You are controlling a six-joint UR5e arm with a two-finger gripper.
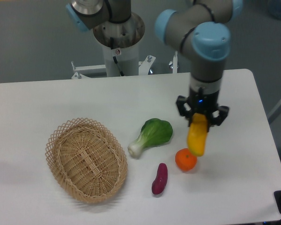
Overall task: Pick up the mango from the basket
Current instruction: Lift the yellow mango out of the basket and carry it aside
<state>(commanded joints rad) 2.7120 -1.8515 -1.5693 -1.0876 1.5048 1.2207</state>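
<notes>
The mango (197,140) is held at its upper end by the gripper (201,117), whose two fingers are closed against its sides, so that the fruit hangs directly beneath the hand with its long axis close to vertical, tilted only slightly. It is carried in the air over the right part of the white table (47,103), well apart from the wicker basket (86,161), which sits toward the front left and holds nothing that can be seen. The relation on which any coming move turns is the one below the fruit: its lower tip hangs above and a little to the right of the orange (186,159), overlapping it in this view, though whether the two touch cannot be told from a single camera. A straight descent would therefore be judged likely to meet the orange, and a clear spot nearer the right edge would suit a set-down better. The bok choy (152,136) lies to the left of the hand, and the purple sweet potato (159,178) lies nearer the front edge.
</notes>
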